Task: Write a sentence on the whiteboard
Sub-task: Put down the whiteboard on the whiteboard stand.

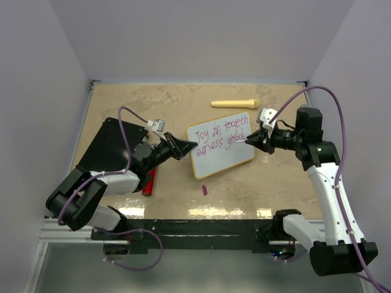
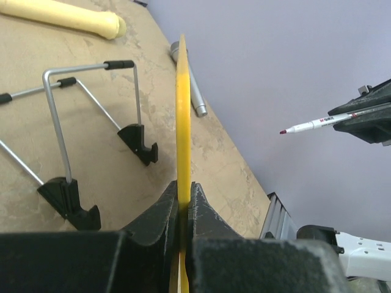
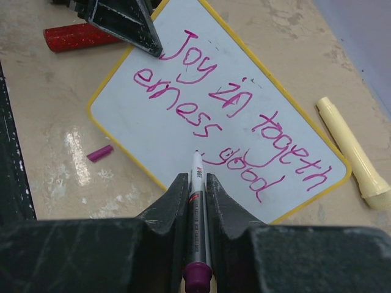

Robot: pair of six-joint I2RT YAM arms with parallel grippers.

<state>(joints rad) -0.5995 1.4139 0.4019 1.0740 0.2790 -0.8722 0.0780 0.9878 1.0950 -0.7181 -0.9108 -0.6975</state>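
Observation:
The whiteboard is held up over mid-table with the sentence on it in two pink lines. My left gripper is shut on the board's left rim. In the left wrist view that yellow rim runs edge-on between the pinched jaws of the left gripper. My right gripper hangs at the board's right end, shut on a marker. The marker tip points at the whiteboard beside the sentence. From the left wrist, the marker stands off the board's face.
A cream cylinder lies behind the board. A black flat case sits at the left under my left arm, with a red stick beside it. A magenta cap lies in front. A wire stand rests on the table.

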